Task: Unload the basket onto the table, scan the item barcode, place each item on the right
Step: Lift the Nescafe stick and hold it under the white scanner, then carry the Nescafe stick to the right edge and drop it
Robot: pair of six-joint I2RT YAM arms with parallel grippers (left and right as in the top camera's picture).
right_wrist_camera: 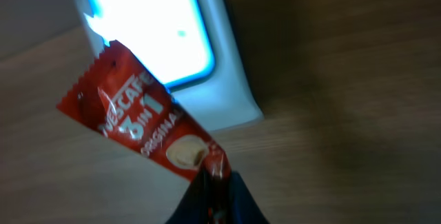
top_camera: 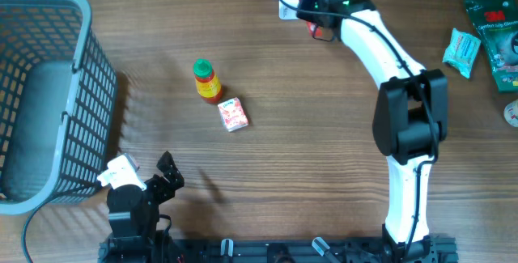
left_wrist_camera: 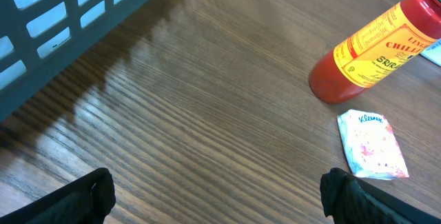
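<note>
Jaws of right gripper [right_wrist_camera: 217, 186] are pinched tight around the middle of the red Nescafé 3-in-1 sachet [right_wrist_camera: 141, 127]. A grip there leaves only part of the pack free of the fingers, so the gripper covers and creases some of the printed face. The sachet sticks out from the pinch toward the scanner [right_wrist_camera: 231, 86], and its far corner overlaps the lit window [right_wrist_camera: 148, 31] in the wrist view. It hangs above the glass rather than flat on it; I can't tell contact from here. The branded front faces the wrist camera, so my guess is that the back, and the barcode, is turned to the glass. The code itself isn't visible, so that's unconfirmed.

The overhead view puts the right arm stretched to the far edge of the table [top_camera: 324, 133], where the scanner sits.

Left gripper [left_wrist_camera: 220, 207] has its fingers spread wide with nothing between them, parked low at the near side beside the grey basket [left_wrist_camera: 62, 24]. That looks like staging for the next pick: the chilli sauce bottle [left_wrist_camera: 372, 52] and tissue pack [left_wrist_camera: 372, 145] lie just beside each other ahead of it. More packets [top_camera: 494, 28] sit at the right edge, well apart.

Risk: with such a grip across the middle, the pack could flop or twist off-angle from the window.
</note>
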